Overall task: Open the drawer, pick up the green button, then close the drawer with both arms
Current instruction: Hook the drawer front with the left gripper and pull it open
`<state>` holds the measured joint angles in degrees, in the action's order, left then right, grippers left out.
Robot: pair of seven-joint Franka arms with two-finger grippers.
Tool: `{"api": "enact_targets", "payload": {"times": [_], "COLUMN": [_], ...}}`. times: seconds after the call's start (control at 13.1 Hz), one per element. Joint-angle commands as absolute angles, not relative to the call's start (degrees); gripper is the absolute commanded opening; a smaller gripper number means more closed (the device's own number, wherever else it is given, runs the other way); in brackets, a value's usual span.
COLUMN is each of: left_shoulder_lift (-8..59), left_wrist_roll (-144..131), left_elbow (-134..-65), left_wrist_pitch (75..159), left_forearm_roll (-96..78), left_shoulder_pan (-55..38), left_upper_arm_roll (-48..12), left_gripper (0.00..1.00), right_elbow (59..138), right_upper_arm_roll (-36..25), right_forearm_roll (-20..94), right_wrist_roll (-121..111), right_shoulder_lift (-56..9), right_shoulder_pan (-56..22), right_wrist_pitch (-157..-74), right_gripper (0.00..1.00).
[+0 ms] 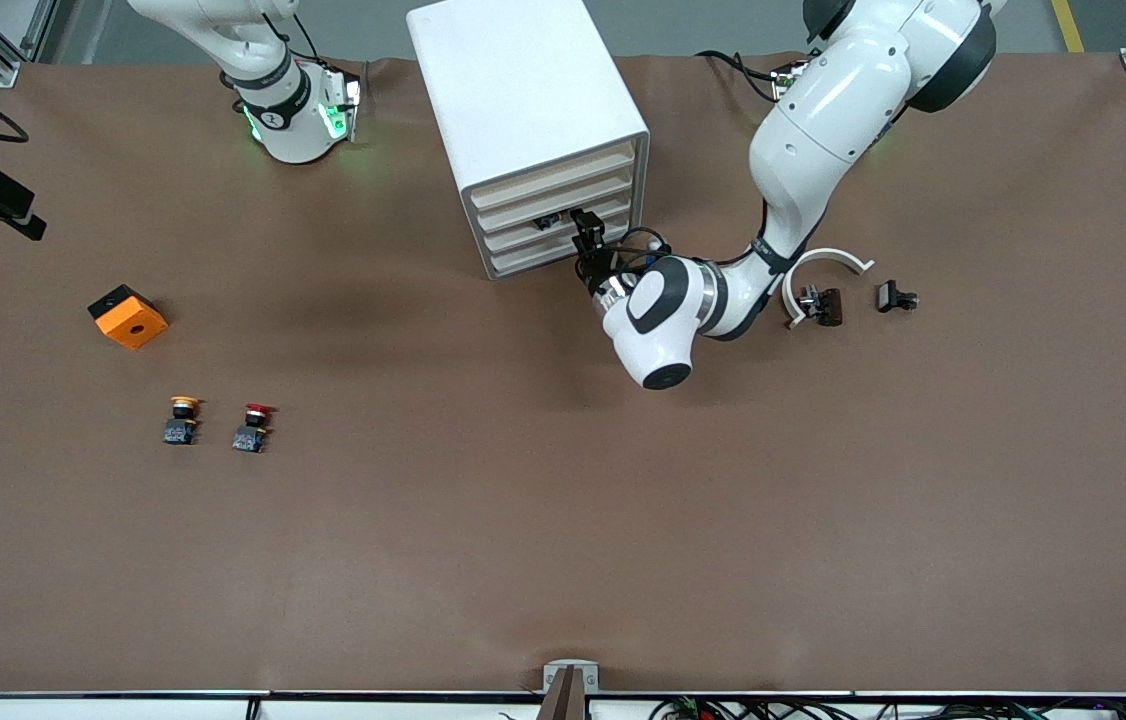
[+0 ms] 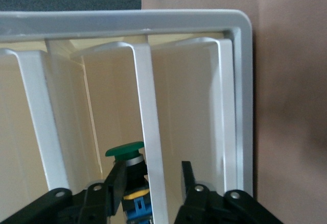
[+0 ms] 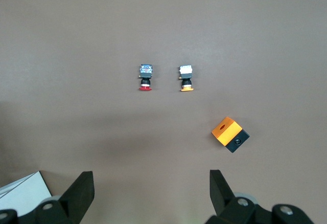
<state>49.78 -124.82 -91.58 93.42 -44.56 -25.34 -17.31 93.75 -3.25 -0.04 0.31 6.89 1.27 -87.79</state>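
One view only, left wrist, shows green button btwn left claw fingers.

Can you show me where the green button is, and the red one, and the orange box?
green button [image 2: 124,151]: left wrist view, on its round green cap, inside the cabinet.
red button [image 1: 260,409]: front view, on its red cap.
orange box [image 1: 130,320]: front view, on its orange top face.
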Motion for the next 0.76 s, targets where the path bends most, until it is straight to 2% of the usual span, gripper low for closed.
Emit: {"api": "enact_targets", "payload": {"times": [0.0,0.15,0.46,0.69], "left_shoulder_lift": [50.4,50.4,50.4,51.1], "left_wrist_roll": [-125.8,-125.8,-125.9,-125.8], "left_elbow": [-90.4,-90.4,-90.0,-86.8], "left_wrist_pitch": [93.1,93.1,93.3,93.3], "left_forearm_roll": [-45.5,-45.4,-45.4,-45.4], "left_shoulder_pan": [-26.1,-26.1,-25.8,-25.4], "left_upper_arm_roll": [-17.0,-16.9,-15.0,-14.3], "left_gripper": [0.25,0.00,0.00,0.00], "right_elbow": [95.0,95.0,94.6,93.3], "right_upper_arm_roll": [-3.3,-3.3,-3.3,-3.4], "right_forearm_roll": [-0.2,-0.2,-0.2,-0.1], "right_wrist_roll": [2.5,2.7,2.6,2.8], "right_shoulder_lift": [8.3,8.3,8.2,7.5], "right_shoulder_pan": [0.7,0.7,0.7,0.7], "right_wrist_pitch": [-87.8,-87.8,-87.9,-87.9], "right_gripper": [1.00,1.00,1.00,1.00]}}
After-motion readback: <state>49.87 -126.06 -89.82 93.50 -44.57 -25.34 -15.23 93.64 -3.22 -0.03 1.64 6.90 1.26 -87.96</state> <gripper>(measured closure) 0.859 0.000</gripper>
